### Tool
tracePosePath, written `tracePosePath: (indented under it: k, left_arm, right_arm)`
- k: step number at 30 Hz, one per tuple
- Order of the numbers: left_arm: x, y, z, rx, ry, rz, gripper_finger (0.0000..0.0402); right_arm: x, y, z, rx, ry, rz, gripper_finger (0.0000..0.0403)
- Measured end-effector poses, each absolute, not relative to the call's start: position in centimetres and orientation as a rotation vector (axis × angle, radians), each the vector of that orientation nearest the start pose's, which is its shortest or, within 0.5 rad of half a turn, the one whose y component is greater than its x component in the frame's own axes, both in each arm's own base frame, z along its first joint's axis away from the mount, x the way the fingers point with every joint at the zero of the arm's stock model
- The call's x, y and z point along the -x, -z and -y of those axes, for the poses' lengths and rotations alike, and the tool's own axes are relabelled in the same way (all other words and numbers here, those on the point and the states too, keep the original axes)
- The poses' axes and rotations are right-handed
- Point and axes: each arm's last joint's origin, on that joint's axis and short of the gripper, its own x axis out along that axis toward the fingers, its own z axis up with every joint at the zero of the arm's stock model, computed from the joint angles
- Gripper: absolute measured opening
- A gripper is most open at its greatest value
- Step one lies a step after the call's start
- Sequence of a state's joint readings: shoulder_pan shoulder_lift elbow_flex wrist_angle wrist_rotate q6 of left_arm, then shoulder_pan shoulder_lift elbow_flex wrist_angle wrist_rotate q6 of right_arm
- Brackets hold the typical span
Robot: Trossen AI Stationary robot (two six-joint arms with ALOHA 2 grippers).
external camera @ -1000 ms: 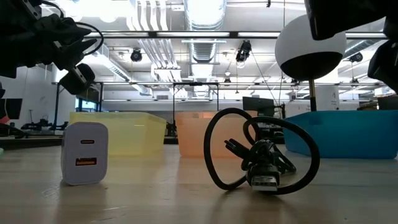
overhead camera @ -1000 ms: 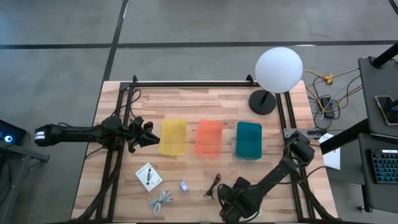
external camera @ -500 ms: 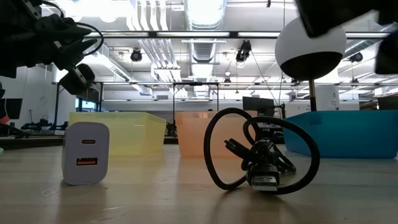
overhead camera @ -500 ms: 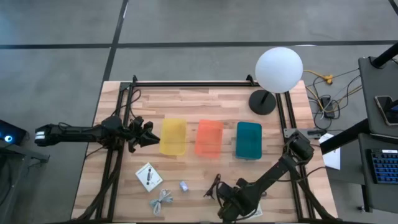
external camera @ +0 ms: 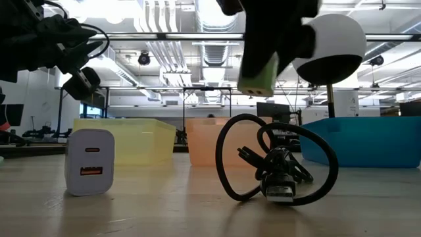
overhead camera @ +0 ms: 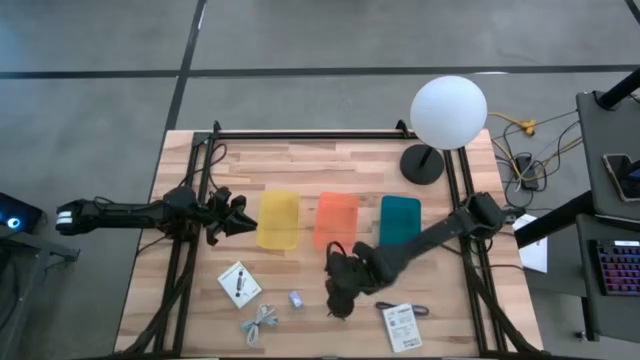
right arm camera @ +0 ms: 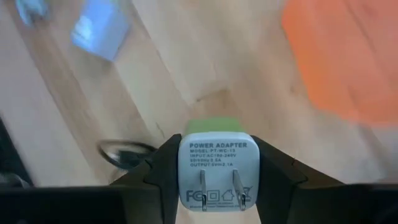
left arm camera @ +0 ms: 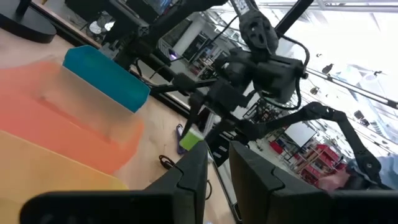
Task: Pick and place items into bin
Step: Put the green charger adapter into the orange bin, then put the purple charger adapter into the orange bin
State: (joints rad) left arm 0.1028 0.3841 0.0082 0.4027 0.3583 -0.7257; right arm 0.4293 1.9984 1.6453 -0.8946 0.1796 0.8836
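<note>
Wooden table (overhead camera: 320, 165), three bins in a row. Right gripper (right arm camera: 214, 163) clamps a white-green power adapter (right arm camera: 215, 168), lifted above the black cord loop (external camera: 276, 161), near orange bin (overhead camera: 336, 221). Left gripper (overhead camera: 243, 218) beside yellow bin (overhead camera: 278, 220), fingers nearly closed, empty.

Even overhead light, soft shadows on the table (overhead camera: 300, 165). Ceiling lights (external camera: 217, 13) blow out the low view. Right wrist view motion-blurred; only the power adapter (right arm camera: 214, 171) is sharp.
</note>
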Motion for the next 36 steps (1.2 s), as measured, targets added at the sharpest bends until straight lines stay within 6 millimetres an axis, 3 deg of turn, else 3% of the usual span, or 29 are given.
tracePosePath:
  k: [6, 13, 20, 26, 30, 36]
  left_arm:
    - [-12.1, -17.0, -0.2, 0.715, 0.251, -0.075, 0.0052]
    - [-12.2, -16.9, -0.2, 0.718, 0.246, -0.089, 0.0052]
    - [-12.2, -16.8, -0.2, 0.721, 0.243, -0.097, 0.0052]
    - [-12.3, -16.7, -0.3, 0.723, 0.239, -0.100, 0.0052]
    - [-12.3, -16.7, -0.3, 0.724, 0.235, -0.103, 0.0052]
    - [-12.2, -16.8, -0.2, 0.720, 0.272, -0.105, 0.0052]
  right_arm:
    - [-38.1, -23.3, -13.0, -0.228, 0.258, -1.207, 0.0136]
    - [-40.0, -24.0, -7.2, -0.220, 0.316, -1.128, 0.0137]
    - [-40.7, -22.8, -3.0, -0.213, 0.373, -1.173, 0.0155]
    - [-40.9, -22.3, -2.6, -0.127, 0.378, -1.180, 0.0233]
    - [-40.3, -23.2, -3.1, -0.096, 0.395, -1.168, 0.0278]
    - [-39.9, -24.9, -7.8, -0.017, 0.191, -1.123, 0.0291]
